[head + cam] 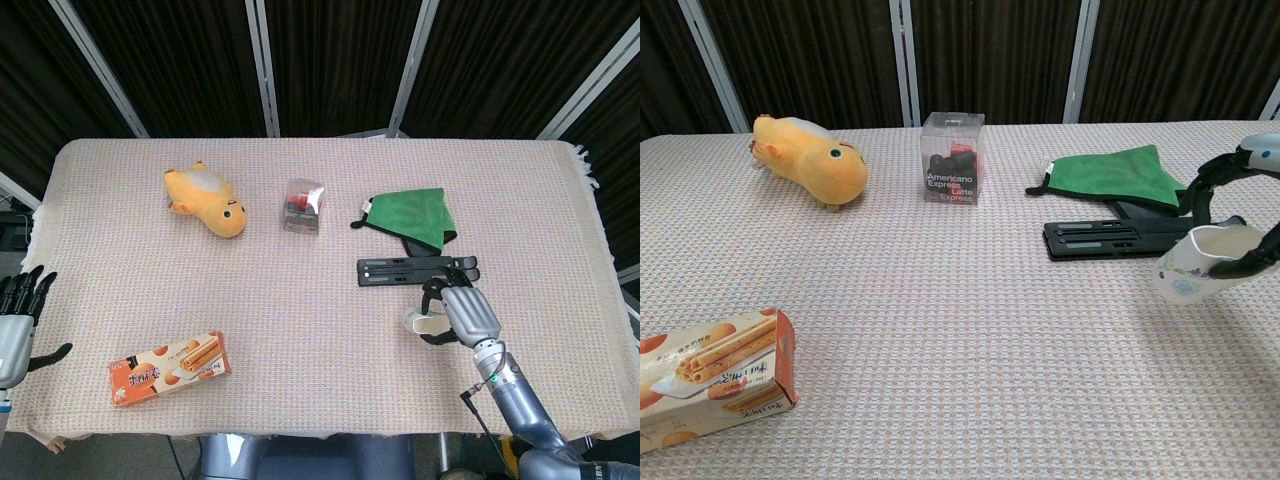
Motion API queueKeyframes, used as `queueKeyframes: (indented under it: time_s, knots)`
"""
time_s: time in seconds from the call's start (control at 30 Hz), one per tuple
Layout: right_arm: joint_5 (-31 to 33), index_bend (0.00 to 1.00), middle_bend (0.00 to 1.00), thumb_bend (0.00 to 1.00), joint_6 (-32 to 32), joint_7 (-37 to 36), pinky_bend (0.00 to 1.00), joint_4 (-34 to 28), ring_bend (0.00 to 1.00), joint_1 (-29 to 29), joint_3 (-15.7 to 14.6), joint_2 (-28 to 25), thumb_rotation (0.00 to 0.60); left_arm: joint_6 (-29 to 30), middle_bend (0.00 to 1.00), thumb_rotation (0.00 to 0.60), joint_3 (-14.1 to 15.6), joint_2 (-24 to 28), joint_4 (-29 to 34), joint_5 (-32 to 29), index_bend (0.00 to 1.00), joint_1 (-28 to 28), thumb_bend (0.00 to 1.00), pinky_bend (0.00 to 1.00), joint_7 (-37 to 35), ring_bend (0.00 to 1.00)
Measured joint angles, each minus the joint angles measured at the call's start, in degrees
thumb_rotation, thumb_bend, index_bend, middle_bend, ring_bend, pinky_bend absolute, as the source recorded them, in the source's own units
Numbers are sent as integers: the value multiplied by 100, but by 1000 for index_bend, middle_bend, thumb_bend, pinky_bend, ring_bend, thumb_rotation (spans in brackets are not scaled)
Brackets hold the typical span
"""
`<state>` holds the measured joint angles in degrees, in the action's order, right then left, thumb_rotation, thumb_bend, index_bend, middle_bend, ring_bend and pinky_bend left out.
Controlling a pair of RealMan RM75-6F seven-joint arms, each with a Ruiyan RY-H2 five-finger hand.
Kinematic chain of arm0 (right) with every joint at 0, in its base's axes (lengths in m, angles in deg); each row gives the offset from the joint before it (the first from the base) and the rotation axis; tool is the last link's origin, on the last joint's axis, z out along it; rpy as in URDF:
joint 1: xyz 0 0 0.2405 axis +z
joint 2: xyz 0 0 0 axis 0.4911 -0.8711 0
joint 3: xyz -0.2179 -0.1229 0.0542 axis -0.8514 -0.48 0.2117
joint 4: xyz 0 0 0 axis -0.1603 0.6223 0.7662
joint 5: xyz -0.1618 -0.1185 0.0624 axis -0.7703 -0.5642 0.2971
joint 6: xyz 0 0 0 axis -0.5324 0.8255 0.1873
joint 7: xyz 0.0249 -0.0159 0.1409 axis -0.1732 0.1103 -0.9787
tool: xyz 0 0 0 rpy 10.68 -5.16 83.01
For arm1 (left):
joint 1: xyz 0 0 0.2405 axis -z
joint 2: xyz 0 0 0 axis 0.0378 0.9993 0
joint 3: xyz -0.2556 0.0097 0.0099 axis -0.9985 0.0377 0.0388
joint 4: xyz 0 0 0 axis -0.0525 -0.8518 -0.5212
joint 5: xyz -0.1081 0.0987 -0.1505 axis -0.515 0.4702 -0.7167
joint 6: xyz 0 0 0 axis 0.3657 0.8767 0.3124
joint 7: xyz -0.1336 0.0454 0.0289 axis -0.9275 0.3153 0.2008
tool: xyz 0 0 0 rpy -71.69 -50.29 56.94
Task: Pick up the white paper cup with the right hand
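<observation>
The white paper cup (1192, 266) with a faint printed pattern hangs tilted above the cloth at the right, its mouth up. My right hand (1238, 215) grips it from the right, fingers wrapped round its rim. In the head view the cup (419, 320) peeks out left of the right hand (462, 312), just below the black bar. My left hand (17, 322) hovers at the far left edge of the table, fingers apart and holding nothing.
A black bar tool (415, 270) and a green cloth (412, 213) lie just behind the cup. Towards the back of the table stand a clear box of capsules (302, 205) and a yellow plush toy (208, 199). A biscuit box (170, 367) lies front left.
</observation>
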<state>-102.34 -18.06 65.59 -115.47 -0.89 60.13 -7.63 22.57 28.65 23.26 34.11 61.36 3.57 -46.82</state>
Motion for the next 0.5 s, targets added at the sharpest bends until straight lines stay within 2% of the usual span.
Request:
queueKeyframes:
  time_s: [0.3,0.5]
  knots:
    - [-64,571,305,200,-185,-111,0,170,0,-13,-208,4,600,-13,0,600,1,5,-4,-3,0,9,0,0,-10,0]
    - [-16,571,305,200,-219,-152,0,262,0,1,-245,128,600,-2,0,600,1,-3,0,6,0,10,0,0,17,0]
